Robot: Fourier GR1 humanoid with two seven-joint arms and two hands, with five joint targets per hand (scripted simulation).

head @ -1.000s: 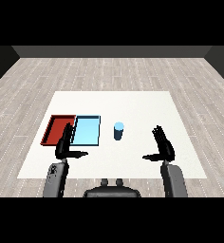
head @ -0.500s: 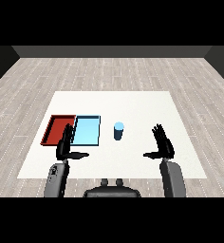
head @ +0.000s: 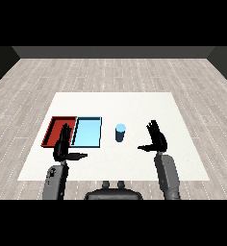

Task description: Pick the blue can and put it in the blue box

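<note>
The small blue cylindrical can (head: 120, 132) stands upright on the white worktop (head: 134, 103), just right of the shallow light blue tray (head: 87, 132) and untouched. To its right, apart from it, the black right hand (head: 157, 140) hangs with fingers straight and spread, thumb pointing toward the can, holding nothing. The flat red tray (head: 57, 129) lies against the blue tray's left side. The black left hand (head: 63, 148) hovers at their near edges, fingers straight, thumb out, empty.

Left forearm (head: 54, 181): grey, rounded casing | Right forearm (head: 167, 175): grey, tapered casing | Left hand (head: 62, 149): black, slender fingers, thumb | Right hand (head: 157, 141): black, same build
</note>
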